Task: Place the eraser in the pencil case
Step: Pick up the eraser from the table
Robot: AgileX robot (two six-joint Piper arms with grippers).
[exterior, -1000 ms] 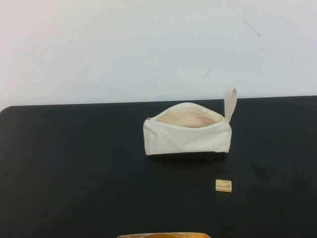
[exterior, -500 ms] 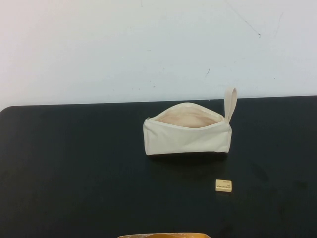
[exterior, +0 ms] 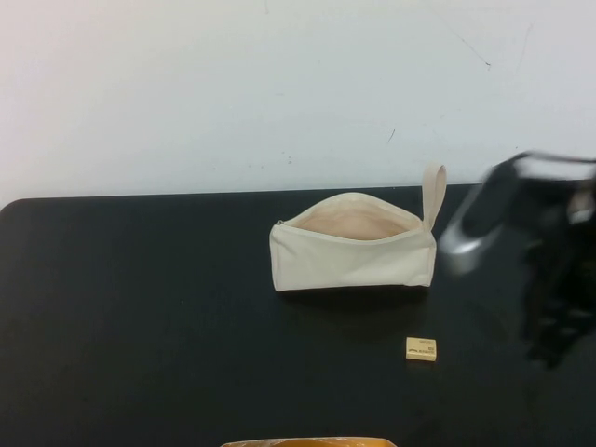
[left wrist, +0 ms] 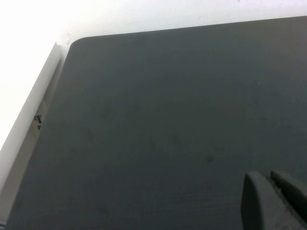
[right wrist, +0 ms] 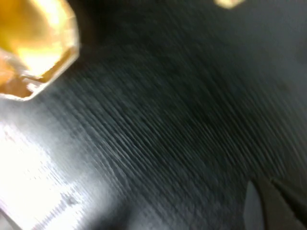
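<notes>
- My right gripper (exterior: 556,349) is hanging over the table (exterior: 140,307); its fingers' gap I cannot tell.
- The eraser (exterior: 421,349) is lying to its left, apart from it.
- The pencil case (exterior: 352,253) is gaping open beyond the eraser.
- My left gripper (left wrist: 276,201) is sitting pinched together over bare tabletop.

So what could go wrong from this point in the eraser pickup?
The eraser is tiny and flat on the table, so the blurred right gripper beside it may slip off it. The pencil case is soft, its mouth narrow: a drop could catch its rim. The left gripper, over bare table, steadies nothing.
</notes>
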